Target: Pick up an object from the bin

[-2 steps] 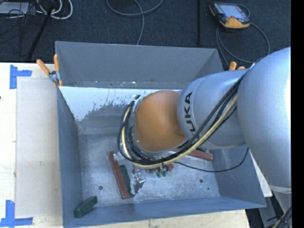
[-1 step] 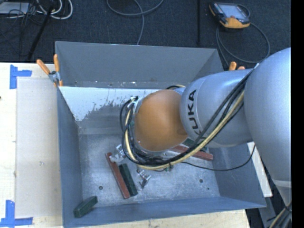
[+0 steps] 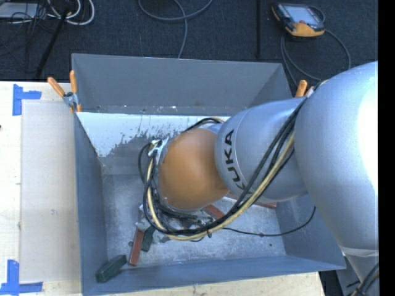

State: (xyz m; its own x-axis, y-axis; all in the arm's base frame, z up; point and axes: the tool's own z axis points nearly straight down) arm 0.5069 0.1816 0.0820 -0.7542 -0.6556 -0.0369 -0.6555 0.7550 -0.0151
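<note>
Bin, near-left corner: a dark green block lies alone against the front wall. Just right of it and farther in, a reddish-brown stick with a small dark piece touching its upper end.

Centre: the gripper is down close to the bin floor, just right of that dark piece, tucked under the orange cover and a tangle of robot cables. Cannot tell whether it is spread or pressed together, nor whether anything sits in it. A red piece pokes out from below the cover on its right.

Right: the arm fills that side, reaching in over the rim.

Judgement: reach-down done, the pick not shown. Nothing is seen lifted. The stick and dark piece are the nearest candidates, though which thing is meant I cannot tell. Closing, lifting and clearing the walls are left.

Surface: grey metal, floor speckled pale and scuffed, walls sloping inward, so things would slide toward the middle.

Room: dark carpet behind the bin, loose leads at far left, an orange-and-black handset at far right.
</note>
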